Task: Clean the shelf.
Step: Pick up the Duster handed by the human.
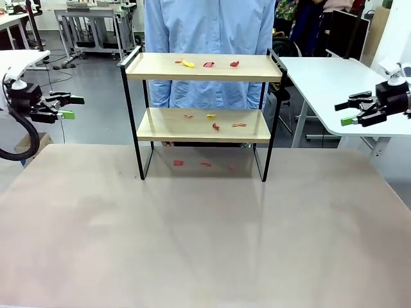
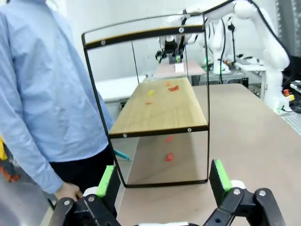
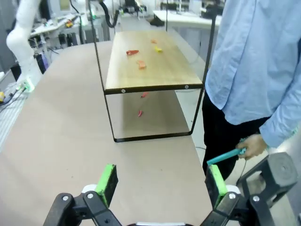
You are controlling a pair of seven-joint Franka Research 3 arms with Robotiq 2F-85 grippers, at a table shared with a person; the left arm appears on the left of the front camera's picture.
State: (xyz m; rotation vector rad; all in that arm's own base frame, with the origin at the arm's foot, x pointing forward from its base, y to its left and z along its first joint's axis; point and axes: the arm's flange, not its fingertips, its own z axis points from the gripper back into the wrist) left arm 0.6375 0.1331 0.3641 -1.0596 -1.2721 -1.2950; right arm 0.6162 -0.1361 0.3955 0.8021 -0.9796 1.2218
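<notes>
Tabletop (image 1: 205,244): shelf (image 1: 204,74) well beyond fingers (image 1: 67,115)

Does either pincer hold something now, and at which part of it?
Nothing is held. The left pincer and the right pincer are open and empty, apart from the shelf.

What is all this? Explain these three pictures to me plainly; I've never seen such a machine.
Two white robot arms face a person across a table. The wide picture looks out from between the arms. The other two come from cameras on each wrist, looking along that arm's green-padded fingers. The left fingers and right fingers are open, off to the sides, holding nothing. On the table stands the shelf, with small red and yellow scraps on both boards and on the table beneath. The person holds something teal.
</notes>
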